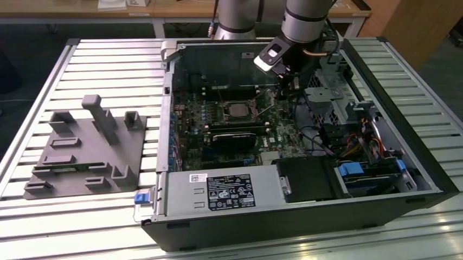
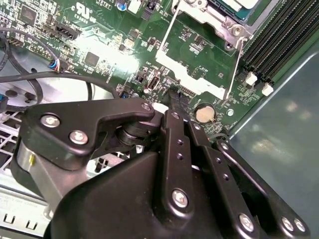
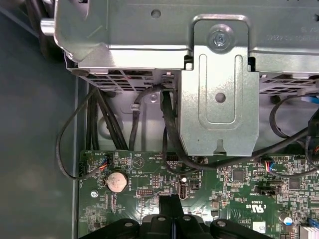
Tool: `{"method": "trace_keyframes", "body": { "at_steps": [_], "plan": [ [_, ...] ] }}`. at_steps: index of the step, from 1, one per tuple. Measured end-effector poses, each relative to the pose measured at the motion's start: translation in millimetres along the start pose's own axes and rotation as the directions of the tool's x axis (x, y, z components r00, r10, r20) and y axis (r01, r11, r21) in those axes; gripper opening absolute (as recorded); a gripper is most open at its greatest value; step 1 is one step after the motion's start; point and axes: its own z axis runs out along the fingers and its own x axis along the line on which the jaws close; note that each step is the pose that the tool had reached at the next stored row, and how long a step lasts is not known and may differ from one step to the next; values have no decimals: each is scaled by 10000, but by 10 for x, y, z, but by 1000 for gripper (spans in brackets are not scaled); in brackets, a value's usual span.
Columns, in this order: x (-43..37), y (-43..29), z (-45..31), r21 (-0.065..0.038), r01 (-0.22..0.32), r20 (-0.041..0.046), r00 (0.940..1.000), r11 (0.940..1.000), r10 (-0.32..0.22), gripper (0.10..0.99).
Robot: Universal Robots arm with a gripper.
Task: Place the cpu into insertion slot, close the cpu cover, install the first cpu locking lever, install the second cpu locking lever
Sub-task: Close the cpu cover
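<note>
The insertion slot (image 1: 235, 109) sits mid-board in the open computer case, ringed by a silvery rim (image 2: 207, 22). The cpu (image 2: 239, 4), a pale chip top, lies inside it. The cpu cover (image 2: 192, 74), a thin bright frame, appears tilted up off the socket on the side toward the gripper, with green board showing through its window. My gripper (image 1: 292, 86) hangs low over the motherboard to the exterior view's right of the socket. Its black fingertips (image 2: 175, 97) (image 3: 172, 201) are pressed together with nothing between them, just short of the cover's edge.
A coin cell battery (image 3: 117, 180) and black cables (image 3: 167, 124) lie close to the fingertips. A metal drive cage (image 3: 219, 94) rises beside the board. Memory slots (image 2: 279, 40) flank the socket. A grey fixture tray (image 1: 87, 146) rests on the slatted table outside the case.
</note>
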Motion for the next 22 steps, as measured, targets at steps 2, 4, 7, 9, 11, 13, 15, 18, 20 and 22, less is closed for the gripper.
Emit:
{"method": "trace_keyframes", "body": {
  "at_steps": [2, 4, 7, 9, 11, 13, 15, 18, 20, 22],
  "plan": [
    [0, -1, 1, -1, -1, -2, 10000, 10000, 1, 106],
    [1, -15, 2, -1, -2, -5, 10000, 10000, 2, 106],
    [0, -66, 0, -2, -1, -7, 10000, 10000, 1, 106],
    [1, -106, -1, -4, -2, -8, 10000, 10000, 2, 106],
    [0, -136, -2, -7, -7, -8, 10000, 10000, 7, 106],
    [0, -156, -4, -13, -16, -8, 10000, 10000, 16, 106],
    [1, -170, -10, -23, -29, -9, 10000, 10000, 29, 106],
    [2, -186, -30, -50, -45, -8, 10000, 10000, 45, 106],
    [2, -196, -50, -79, -53, -8, 10000, 10000, 53, 106],
    [2, -209, -69, -114, -63, -7, 10000, 9999, 63, 106]
  ]
}}
